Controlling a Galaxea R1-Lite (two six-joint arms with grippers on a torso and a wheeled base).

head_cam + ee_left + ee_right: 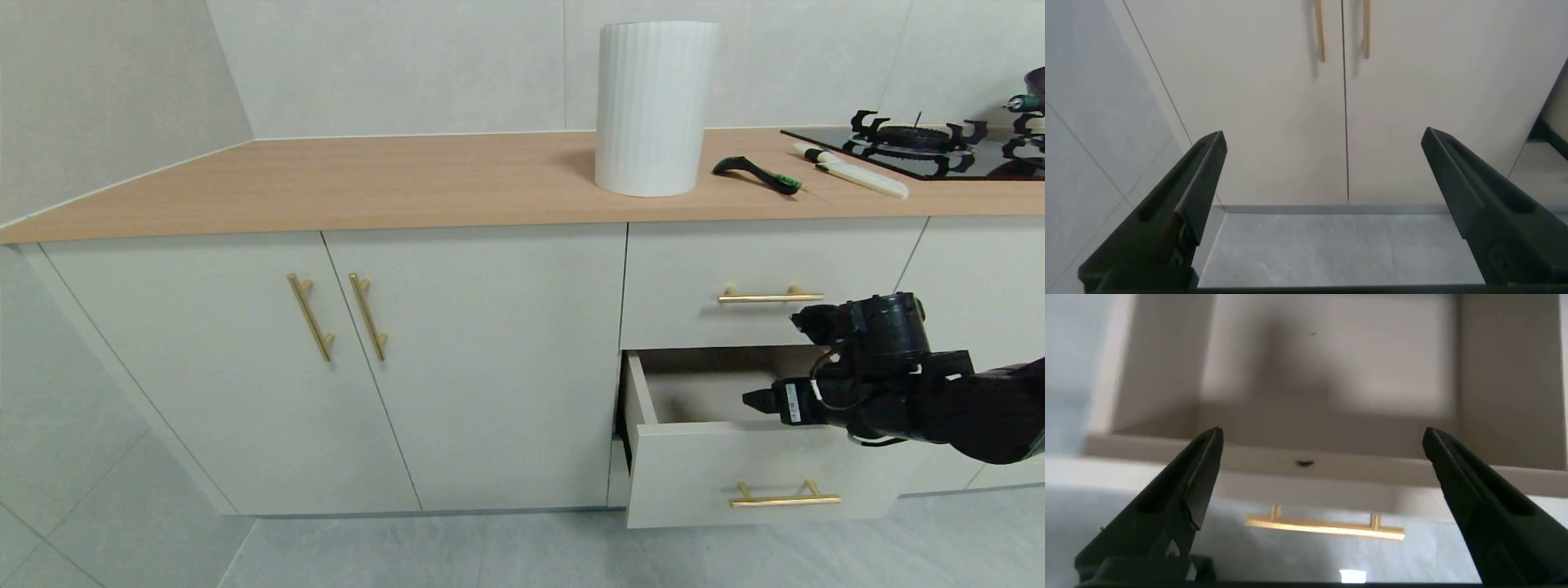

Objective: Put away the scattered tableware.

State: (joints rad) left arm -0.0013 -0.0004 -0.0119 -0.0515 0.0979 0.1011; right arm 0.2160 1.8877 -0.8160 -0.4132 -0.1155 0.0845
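Note:
A black peeler with a green end [755, 174] and a white-handled knife [853, 175] lie on the wooden countertop [367, 184], to the right of a tall white ribbed container [651, 106]. Below them the lower drawer [639, 392] is pulled out and looks bare inside. My right gripper [755, 400] hovers over the drawer's front edge. In the right wrist view this gripper [1321, 441] is open and holds nothing, above the drawer's front panel [1315, 478] and gold handle [1325, 528]. My left gripper [1323, 137] is open and holds nothing, facing the double cabinet doors [1347, 98] low near the floor.
A black gas hob [922, 147] sits at the counter's right end. The upper drawer [767, 278] above the open one is closed. Two cabinet doors with gold handles [335, 314] stand closed to the left. Grey tiled floor [490, 555] lies in front.

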